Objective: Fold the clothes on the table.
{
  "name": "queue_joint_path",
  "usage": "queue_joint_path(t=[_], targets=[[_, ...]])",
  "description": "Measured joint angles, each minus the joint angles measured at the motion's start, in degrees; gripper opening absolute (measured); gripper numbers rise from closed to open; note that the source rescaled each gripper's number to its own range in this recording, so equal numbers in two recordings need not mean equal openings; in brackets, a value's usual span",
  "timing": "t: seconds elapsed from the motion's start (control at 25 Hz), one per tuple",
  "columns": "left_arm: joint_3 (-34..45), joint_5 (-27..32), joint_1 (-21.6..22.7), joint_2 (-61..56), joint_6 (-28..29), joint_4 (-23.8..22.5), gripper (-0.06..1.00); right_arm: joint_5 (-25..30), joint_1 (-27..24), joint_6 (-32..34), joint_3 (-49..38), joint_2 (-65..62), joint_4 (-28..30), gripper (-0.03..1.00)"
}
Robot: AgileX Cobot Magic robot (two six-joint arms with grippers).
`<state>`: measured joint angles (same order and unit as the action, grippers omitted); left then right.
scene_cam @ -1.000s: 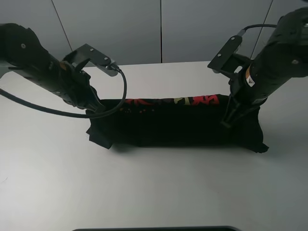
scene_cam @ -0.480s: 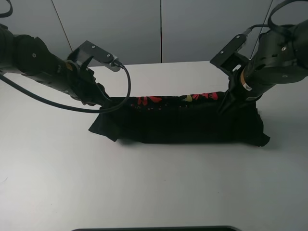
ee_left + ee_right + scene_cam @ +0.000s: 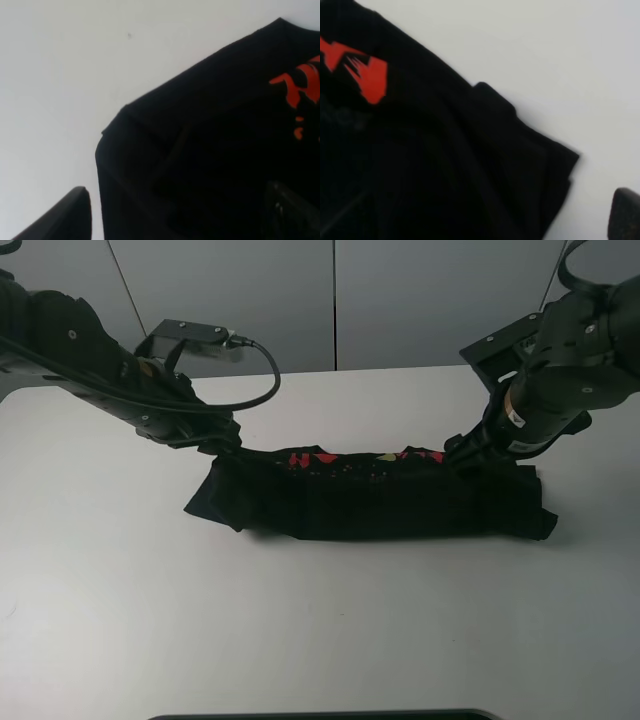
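Note:
The black T-shirt (image 3: 370, 502) lies on the white table (image 3: 320, 630) as a long folded strip, with red and tan characters (image 3: 360, 457) along its far edge. My left gripper (image 3: 226, 440) is low at the strip's far left corner. In the left wrist view its fingers (image 3: 60, 217) stand wide apart over the cloth (image 3: 200, 130), open. My right gripper (image 3: 462, 453) is low at the far edge near the right end. The right wrist view shows the cloth (image 3: 445, 165) and one finger (image 3: 626, 215) at the picture's edge, so it looks open.
A black sleeve flap (image 3: 208, 505) sticks out at the strip's left end. A dark edge (image 3: 320, 715) runs along the table's near side. A grey panelled wall (image 3: 330, 300) stands behind the table. The left arm's cable (image 3: 262, 380) loops above the shirt.
Both grippers have opened, letting go of the shirt's far edge. The shirt now lies flatter and the grippers no longer hold it up.

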<state>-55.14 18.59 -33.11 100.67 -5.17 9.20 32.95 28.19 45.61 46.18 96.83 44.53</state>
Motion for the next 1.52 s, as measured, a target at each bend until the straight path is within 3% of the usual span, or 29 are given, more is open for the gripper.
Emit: queue_joint_path(t=[0.24,0.4,1.04,1.28,1.52], targets=[[-2.05,5.75,0.84,0.12,4.07,0.00,0.89,0.01,-6.06,-12.35,3.22,0.00,-18.44,1.00],[-2.29,7.66,3.22,2.63,5.17,0.13,0.89,0.27,-7.80,-18.62,3.42,0.00,-24.64,1.00],[-2.32,3.72,4.31,12.36,5.17,0.72,0.89,1.57,-8.61,-20.50,3.68,0.00,-29.07,1.00],[-2.32,3.59,5.05,12.81,5.17,0.84,0.89,2.05,-14.02,-25.98,3.68,0.27,-35.22,1.00],[-2.32,3.70,5.05,13.20,5.17,0.84,0.89,2.86,-17.66,-27.76,3.80,4.17,-37.20,1.00]])
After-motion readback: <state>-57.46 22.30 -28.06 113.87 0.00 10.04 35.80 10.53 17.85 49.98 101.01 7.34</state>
